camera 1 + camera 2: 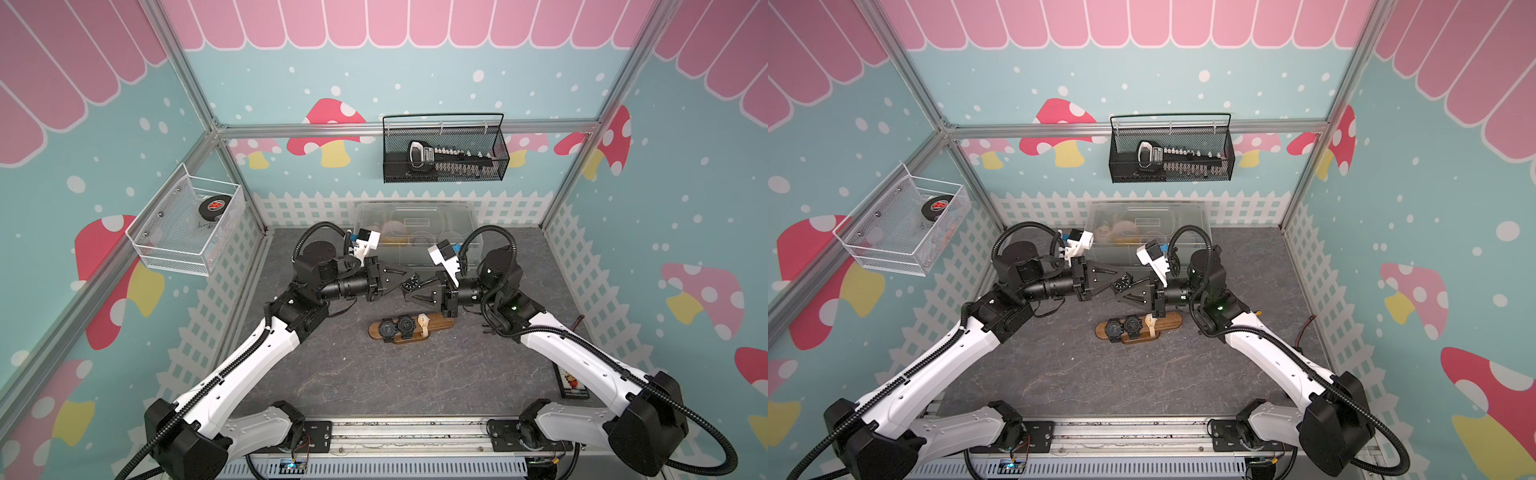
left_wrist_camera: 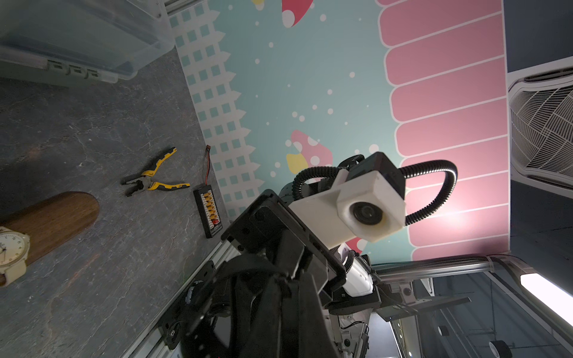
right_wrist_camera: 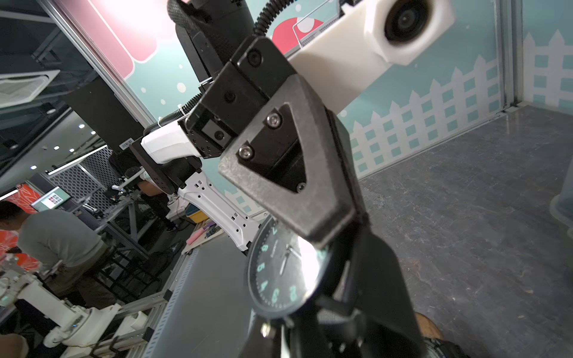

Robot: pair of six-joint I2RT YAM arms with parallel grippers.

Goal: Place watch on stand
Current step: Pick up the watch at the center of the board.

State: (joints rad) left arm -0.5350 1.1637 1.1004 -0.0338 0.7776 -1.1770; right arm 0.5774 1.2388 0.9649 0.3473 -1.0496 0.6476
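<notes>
The two arms meet over the middle of the tabletop [image 1: 374,386], and the black watch [image 1: 410,283] is between their tips, up in the air. In both top views it shows its dark round dial, and it lies on the far side of the stand [image 1: 441,321], well apart from it and not touching it.

The left hand [image 1: 406,277] comes from the left, and its jaws are closed together. In the right wrist view its grey tip [image 3: 325,229] lies over the upper edge of the dial of the black watch [image 3: 280,272], so it has hold of the watch at that end. The right hand [image 1: 416,291] comes from the opposite side. Its black fingers [image 3: 384,279] stand just beside the lower part of the watch, where the strap is. The strap and the fingers are both dark there; this hand is nearly closed, but I cannot tell if it grips.

The stand is a brown wooden bar on the tabletop, below and in front of the two hands. It carries two black watches [image 1: 388,328] and one cream watch [image 1: 423,320] side by side, and its right end is bare. The clear plastic box [image 1: 415,216] stands behind the arms at the back wall.
</notes>
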